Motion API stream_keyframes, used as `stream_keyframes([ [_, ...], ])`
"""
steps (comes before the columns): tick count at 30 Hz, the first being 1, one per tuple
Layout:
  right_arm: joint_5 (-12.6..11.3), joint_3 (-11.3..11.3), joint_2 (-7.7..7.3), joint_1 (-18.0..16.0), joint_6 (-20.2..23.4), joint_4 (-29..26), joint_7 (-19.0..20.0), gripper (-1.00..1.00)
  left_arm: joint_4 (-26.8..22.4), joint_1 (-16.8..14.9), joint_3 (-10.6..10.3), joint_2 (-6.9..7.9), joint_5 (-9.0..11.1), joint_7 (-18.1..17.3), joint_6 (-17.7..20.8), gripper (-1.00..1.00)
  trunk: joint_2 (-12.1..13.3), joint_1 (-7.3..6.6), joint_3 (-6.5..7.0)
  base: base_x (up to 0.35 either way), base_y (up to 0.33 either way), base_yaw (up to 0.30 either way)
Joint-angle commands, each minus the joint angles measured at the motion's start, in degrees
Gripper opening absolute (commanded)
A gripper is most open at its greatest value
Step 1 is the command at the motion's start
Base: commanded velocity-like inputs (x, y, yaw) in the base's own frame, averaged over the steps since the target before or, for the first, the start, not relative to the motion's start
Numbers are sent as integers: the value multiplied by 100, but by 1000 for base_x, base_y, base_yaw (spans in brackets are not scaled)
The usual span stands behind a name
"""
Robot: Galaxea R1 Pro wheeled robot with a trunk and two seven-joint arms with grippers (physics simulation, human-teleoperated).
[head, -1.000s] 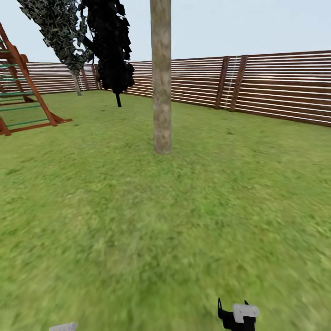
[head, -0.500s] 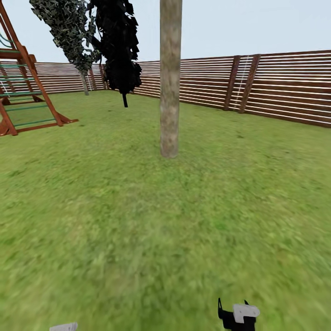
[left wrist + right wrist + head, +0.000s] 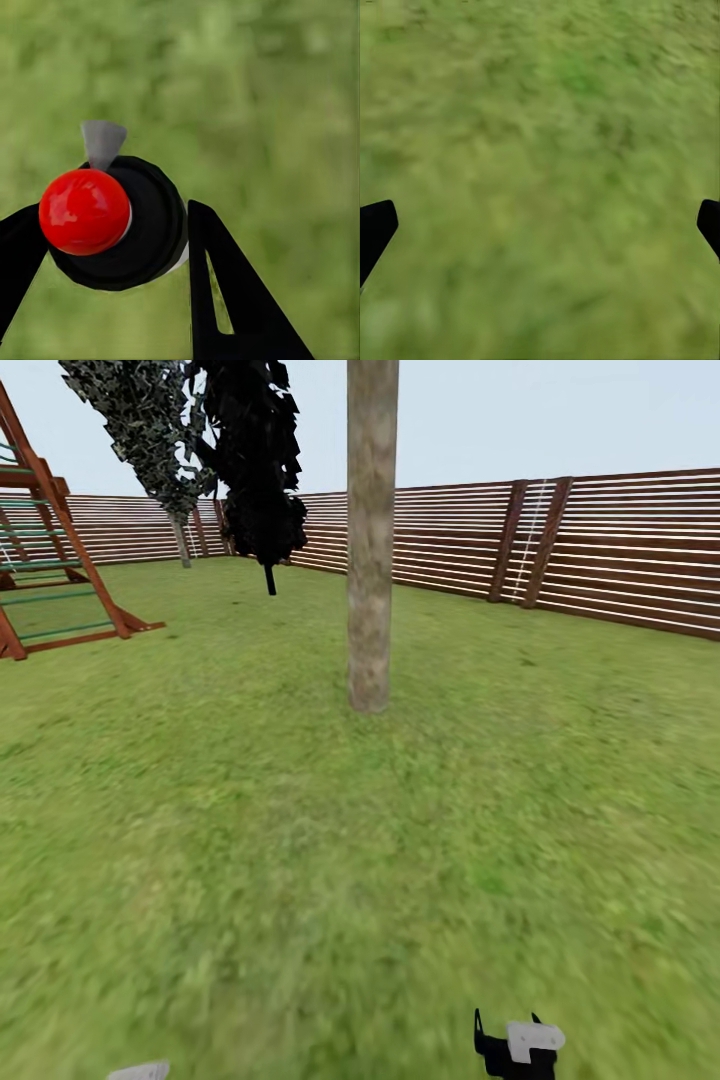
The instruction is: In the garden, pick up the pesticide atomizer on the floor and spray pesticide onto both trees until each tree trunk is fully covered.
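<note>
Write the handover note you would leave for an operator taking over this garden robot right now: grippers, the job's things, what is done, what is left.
Left gripper: shut on the pesticide atomizer, red cap towards the wrist camera, above grass.
Right gripper: open, empty, over the grass.
Tree trunk: upright ahead, mid-lawn, before the slatted fence; no spray visible on it.
Done: atomizer picked up.
Left: close in, cover this trunk, then find and spray the second tree.
</note>
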Motion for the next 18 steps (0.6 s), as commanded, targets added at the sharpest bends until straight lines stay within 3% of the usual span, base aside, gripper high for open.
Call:
stream_keyframes([
  [1,0,0,0,0,0,0,0,100,0,1,2,0,0,-1,0,-100,0,0,0,339,0,0],
  [18,0,0,0,0,0,1,0,100,0,-1,2,0,-1,0,0,-100,0,0,0,339,0,0],
])
